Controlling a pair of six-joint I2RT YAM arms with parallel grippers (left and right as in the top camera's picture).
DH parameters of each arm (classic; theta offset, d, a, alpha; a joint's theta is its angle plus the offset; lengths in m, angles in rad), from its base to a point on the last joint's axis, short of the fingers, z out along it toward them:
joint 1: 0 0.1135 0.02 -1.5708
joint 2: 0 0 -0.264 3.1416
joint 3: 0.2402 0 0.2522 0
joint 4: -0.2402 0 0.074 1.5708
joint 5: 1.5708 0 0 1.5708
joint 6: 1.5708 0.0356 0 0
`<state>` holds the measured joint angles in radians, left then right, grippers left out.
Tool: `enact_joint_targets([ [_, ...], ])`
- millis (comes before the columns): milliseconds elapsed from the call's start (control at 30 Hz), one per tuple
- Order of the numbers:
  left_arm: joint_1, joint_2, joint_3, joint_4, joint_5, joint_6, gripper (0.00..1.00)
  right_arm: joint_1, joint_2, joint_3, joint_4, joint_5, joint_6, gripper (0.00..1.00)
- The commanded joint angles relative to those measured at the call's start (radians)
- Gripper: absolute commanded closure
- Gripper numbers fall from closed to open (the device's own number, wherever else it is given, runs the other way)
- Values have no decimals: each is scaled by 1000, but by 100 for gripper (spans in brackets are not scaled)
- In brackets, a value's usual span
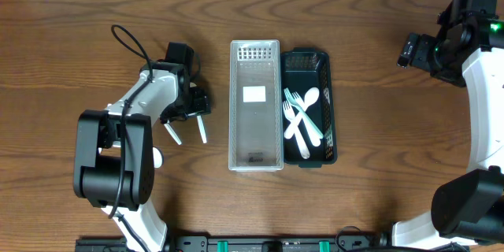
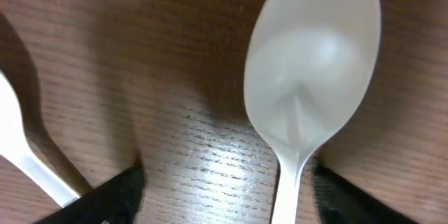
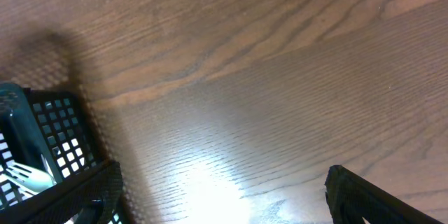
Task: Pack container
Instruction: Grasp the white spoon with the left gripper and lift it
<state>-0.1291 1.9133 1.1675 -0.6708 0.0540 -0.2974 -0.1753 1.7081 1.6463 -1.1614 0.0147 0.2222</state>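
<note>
Where the table (image 1: pixel 378 165) lies bare: right of the dark basket (image 1: pixel 328 87) — free wood.
Left tool (image 2: pixel 225 182): jaws apart, white spoon (image 2: pixel 311 70) between.
Right tool (image 3: pixel 220 182): wide open, holding nothing.

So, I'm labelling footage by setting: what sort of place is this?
Likely a lab bench: two robot arms at a brown wooden tabletop, a clear plastic bin beside a dark green mesh basket.

Brown wooden table (image 1: pixel 378 173) — bold grain, a bright glare patch
</note>
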Motion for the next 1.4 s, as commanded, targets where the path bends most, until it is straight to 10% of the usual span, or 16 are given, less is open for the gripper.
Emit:
enact_joint_targets([
  [0,2,51,-27,-6,-2,-4,31,6,3,-1,-5,-5,-14,4],
  [233,2,51,-27,-2,-2,-4,67,6,3,-1,-6,-5,-14,4],
  [567,2,51,-27,6,-2,-4,94,6,3,-1,-6,-5,-14,4],
  [1367,-274,-288,259,-246,-21,-6,94,6,3,-1,-5,-5,-14,4],
])
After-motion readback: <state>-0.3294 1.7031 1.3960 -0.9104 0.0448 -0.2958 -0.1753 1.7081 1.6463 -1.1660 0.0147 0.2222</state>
